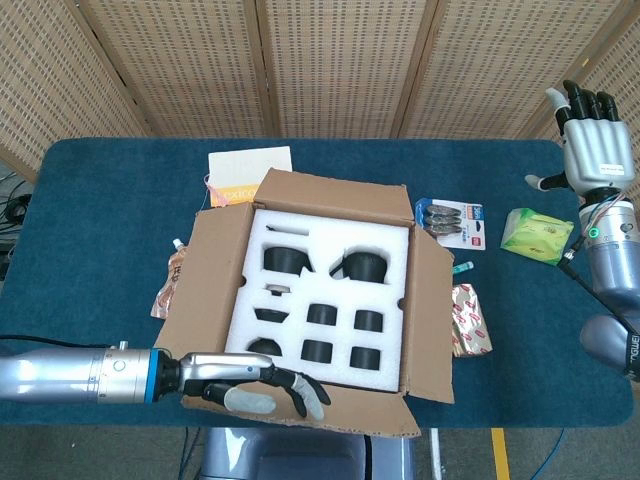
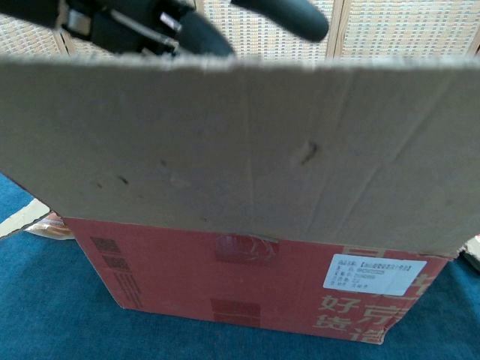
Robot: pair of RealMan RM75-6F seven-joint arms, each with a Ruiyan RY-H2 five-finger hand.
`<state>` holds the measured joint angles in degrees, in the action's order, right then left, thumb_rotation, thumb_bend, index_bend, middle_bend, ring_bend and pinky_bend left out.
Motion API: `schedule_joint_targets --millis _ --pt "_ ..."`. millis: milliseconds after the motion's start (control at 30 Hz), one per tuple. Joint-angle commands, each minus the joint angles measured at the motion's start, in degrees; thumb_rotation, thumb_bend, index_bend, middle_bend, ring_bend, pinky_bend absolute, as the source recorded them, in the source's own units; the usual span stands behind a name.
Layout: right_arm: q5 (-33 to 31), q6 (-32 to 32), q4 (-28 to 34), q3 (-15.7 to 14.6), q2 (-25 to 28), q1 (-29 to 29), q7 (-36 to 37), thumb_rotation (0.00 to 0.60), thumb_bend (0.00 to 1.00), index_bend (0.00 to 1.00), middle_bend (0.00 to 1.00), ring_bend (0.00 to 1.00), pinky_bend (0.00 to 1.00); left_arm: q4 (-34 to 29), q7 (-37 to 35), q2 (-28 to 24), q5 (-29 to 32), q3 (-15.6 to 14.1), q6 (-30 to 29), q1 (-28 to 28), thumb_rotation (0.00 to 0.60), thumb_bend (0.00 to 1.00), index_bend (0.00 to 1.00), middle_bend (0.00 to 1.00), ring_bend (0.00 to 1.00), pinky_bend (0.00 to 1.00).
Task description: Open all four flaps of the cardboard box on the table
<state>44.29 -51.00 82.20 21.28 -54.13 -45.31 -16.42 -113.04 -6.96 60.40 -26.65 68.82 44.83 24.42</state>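
The cardboard box point(image 1: 330, 290) sits mid-table with a white foam insert point(image 1: 325, 250) holding black parts exposed. Its far flap point(image 1: 335, 190) is folded outward. The left flap point(image 1: 205, 270) and right flap point(image 1: 432, 300) lean outward. The near flap point(image 1: 360, 410) is folded out toward me, and my left hand point(image 1: 255, 388) rests on it with fingers stretched across, holding nothing. In the chest view that flap point(image 2: 240, 157) fills the frame above the red box wall point(image 2: 225, 292), with my left hand point(image 2: 187, 22) dark at its top edge. My right hand point(image 1: 595, 150) is raised at the far right, fingers apart and empty.
A cream booklet point(image 1: 250, 163) lies behind the box. A battery pack point(image 1: 455, 220), a green packet point(image 1: 537, 235) and a red-white packet point(image 1: 470, 320) lie to its right, and a pouch point(image 1: 168, 285) to its left. The table's front edge point(image 1: 520, 425) is just past the near flap.
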Motion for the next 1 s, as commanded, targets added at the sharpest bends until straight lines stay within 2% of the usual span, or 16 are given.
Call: schedule_joint_targets --millis 33,300,433,567,767,1000 --pt "-0.01 0.04 -0.12 -0.19 -0.16 0.0 0.12 0.6 0.0 0.0 0.0 0.0 0.0 -0.93 2.39 -1.73 1.0 -0.65 2.9 -1.69 0.054 0.0 0.24 0.15 0.22 0.11" --pt "0.56 -0.04 -0.17 -0.69 -0.66 0.37 1.23 0.6 0.0 0.0 0.0 0.0 0.0 -3.09 6.76 -5.63 0.57 -2.82 6.56 -4.87 0.051 0.0 0.24 0.15 0.21 0.11" --pt "1.19 -0.17 0.08 -0.85 -0.91 0.79 2.37 0.6 0.0 0.0 0.0 0.0 0.0 -4.8 11.68 -7.26 -1.21 -3.05 5.19 -7.72 0.051 0.0 0.24 0.15 0.2 0.11" --pt "2.27 -0.67 0.93 -0.94 -1.09 1.72 4.35 0.6 0.0 0.0 0.0 0.0 0.0 -6.62 18.24 -7.95 -3.6 -2.34 1.06 -12.4 0.052 0.0 0.24 0.15 0.2 0.11" --pt "6.25 -2.44 2.18 -1.86 -1.69 4.51 8.97 0.6 0.0 0.0 0.0 0.0 0.0 -11.18 34.21 -5.39 -7.57 2.29 -11.45 -27.04 0.054 0.0 0.24 0.15 0.2 0.11" --pt "13.14 -5.98 3.74 -3.86 -2.41 8.89 14.98 0.6 0.0 0.0 0.0 0.0 0.0 -13.11 49.62 4.54 -10.73 8.07 -21.74 -45.05 0.073 0.0 0.24 0.15 0.2 0.11"
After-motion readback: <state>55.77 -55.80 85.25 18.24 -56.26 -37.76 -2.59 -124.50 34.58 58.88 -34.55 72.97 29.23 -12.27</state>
